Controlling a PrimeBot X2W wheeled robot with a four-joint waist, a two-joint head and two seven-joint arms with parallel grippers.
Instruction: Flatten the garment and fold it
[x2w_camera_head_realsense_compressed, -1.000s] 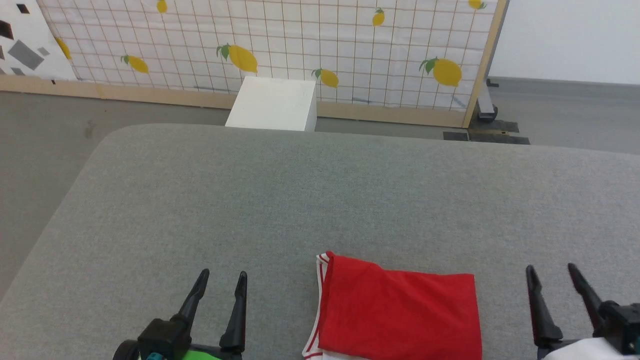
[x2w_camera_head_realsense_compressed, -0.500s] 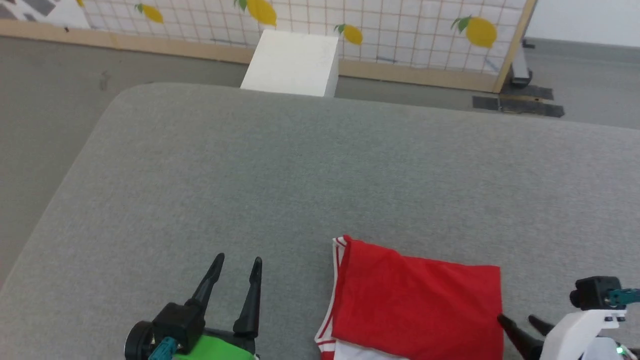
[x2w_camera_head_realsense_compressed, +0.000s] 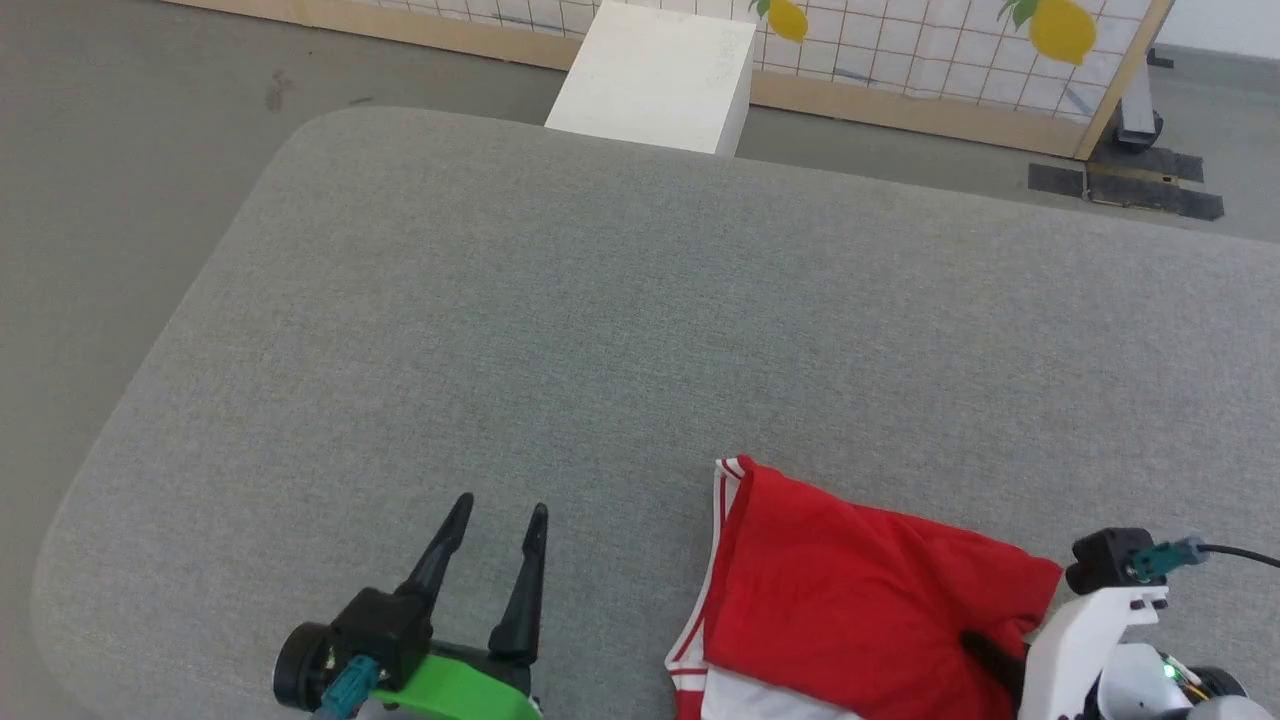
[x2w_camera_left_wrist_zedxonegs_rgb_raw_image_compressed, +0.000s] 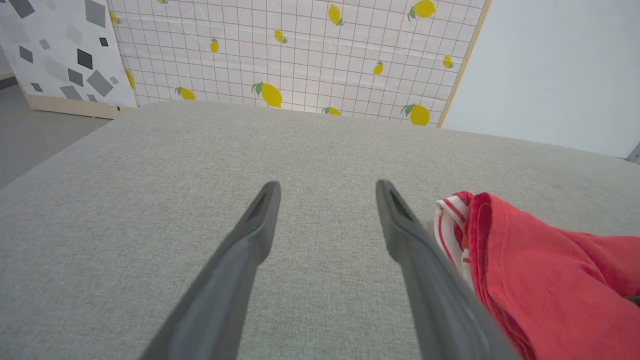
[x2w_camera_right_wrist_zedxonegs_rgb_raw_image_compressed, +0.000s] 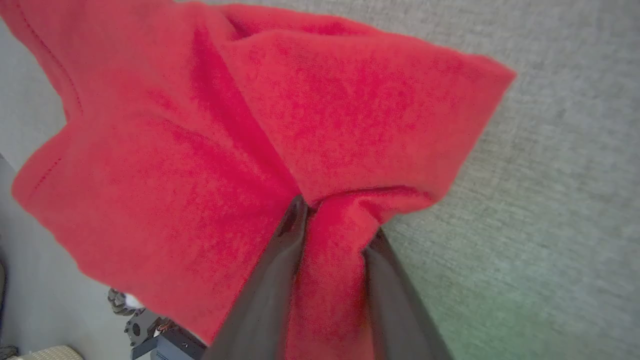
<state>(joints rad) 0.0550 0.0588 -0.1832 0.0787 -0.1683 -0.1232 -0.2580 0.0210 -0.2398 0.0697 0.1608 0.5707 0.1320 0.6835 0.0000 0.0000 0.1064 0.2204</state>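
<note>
The garment (x2w_camera_head_realsense_compressed: 850, 600) lies folded at the near right of the grey padded table (x2w_camera_head_realsense_compressed: 600, 300), red side up, with striped trim and a white layer along its left edge. My right gripper (x2w_camera_head_realsense_compressed: 980, 648) reaches in from the right and is shut on the garment's right edge; in the right wrist view the red cloth (x2w_camera_right_wrist_zedxonegs_rgb_raw_image_compressed: 200, 150) bunches between the fingers of the right gripper (x2w_camera_right_wrist_zedxonegs_rgb_raw_image_compressed: 337, 216). My left gripper (x2w_camera_head_realsense_compressed: 502, 503) stands open left of the garment, not touching it. In the left wrist view the left gripper (x2w_camera_left_wrist_zedxonegs_rgb_raw_image_compressed: 327, 184) holds nothing, and the garment (x2w_camera_left_wrist_zedxonegs_rgb_raw_image_compressed: 550, 285) lies beside its right finger. No lettering shows.
A white box (x2w_camera_head_realsense_compressed: 655, 75) stands on the floor past the table's far edge, in front of a lemon-print panel (x2w_camera_head_realsense_compressed: 950, 50) with a wooden frame. The table's rounded left edge drops to grey floor (x2w_camera_head_realsense_compressed: 100, 200). Bare table surface stretches ahead of both grippers.
The head camera has tilted down. My right gripper swung left onto the garment's right edge and shut on it, and that edge now puckers. The left gripper has kept its place.
</note>
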